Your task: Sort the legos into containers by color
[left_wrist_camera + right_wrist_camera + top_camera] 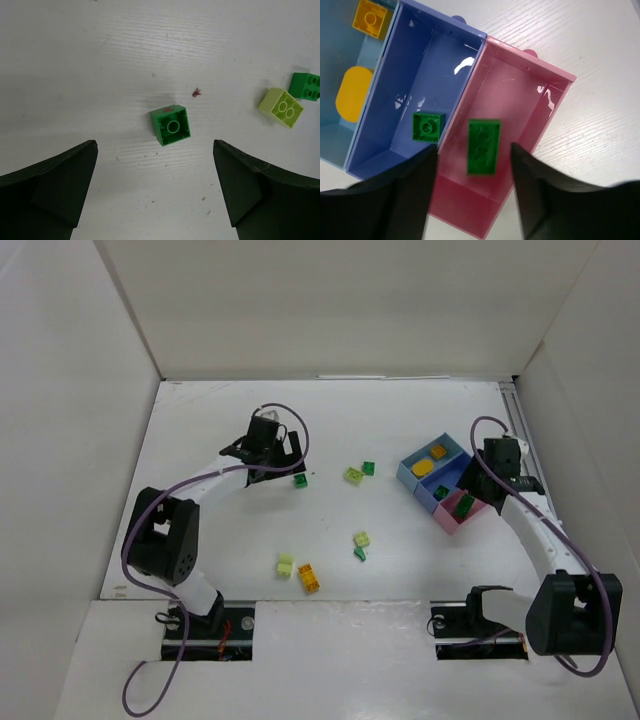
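Nearest to us, an orange brick and a lime brick lie loose on the desk, well apart from either arm. Further in on the left, the left end effector hangs spread wide above a green brick that sits just ahead of its fingertips and askew to them. We judge that closing from here could catch only a corner, so the brick twists or skids away. On the right, the right end effector is parted and holds nothing over the containers. A long green brick shows in the pink bin and a second green brick in the darker blue bin, so we fear one colour ending up split between two bins. We can read no brand, label or writing anywhere
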Controlling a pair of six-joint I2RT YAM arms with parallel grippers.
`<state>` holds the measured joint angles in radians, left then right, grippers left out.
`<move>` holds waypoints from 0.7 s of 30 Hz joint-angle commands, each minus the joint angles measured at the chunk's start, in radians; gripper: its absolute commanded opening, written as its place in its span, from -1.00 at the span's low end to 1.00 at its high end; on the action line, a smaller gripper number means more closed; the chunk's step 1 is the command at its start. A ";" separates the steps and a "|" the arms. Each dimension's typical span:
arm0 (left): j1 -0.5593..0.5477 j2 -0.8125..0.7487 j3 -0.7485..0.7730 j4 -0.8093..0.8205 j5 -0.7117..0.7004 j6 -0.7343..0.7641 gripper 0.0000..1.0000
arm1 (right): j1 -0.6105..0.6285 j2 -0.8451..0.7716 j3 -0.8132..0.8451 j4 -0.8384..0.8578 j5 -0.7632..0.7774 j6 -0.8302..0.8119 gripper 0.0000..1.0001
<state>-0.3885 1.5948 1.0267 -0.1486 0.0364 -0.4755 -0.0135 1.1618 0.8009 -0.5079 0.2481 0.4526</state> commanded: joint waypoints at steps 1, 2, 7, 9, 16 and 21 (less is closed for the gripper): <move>-0.015 0.017 0.047 0.015 -0.006 0.012 1.00 | -0.008 -0.005 0.003 0.017 0.017 0.015 0.44; -0.015 0.028 0.047 0.015 -0.006 0.012 1.00 | -0.008 -0.016 0.003 0.017 0.017 0.005 0.55; -0.046 0.076 0.070 0.015 -0.043 0.025 0.89 | -0.008 -0.079 0.012 0.017 0.017 -0.015 0.65; -0.055 0.117 0.088 0.004 -0.043 0.025 0.84 | -0.008 -0.102 0.021 0.017 0.017 -0.028 0.65; -0.075 0.185 0.134 -0.005 -0.052 0.034 0.51 | -0.008 -0.148 0.031 0.008 0.017 -0.055 0.65; -0.075 0.206 0.145 -0.026 -0.061 0.025 0.32 | -0.008 -0.148 0.031 0.008 0.017 -0.055 0.65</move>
<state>-0.4603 1.7977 1.1286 -0.1585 -0.0063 -0.4534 -0.0135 1.0271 0.8017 -0.5095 0.2520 0.4110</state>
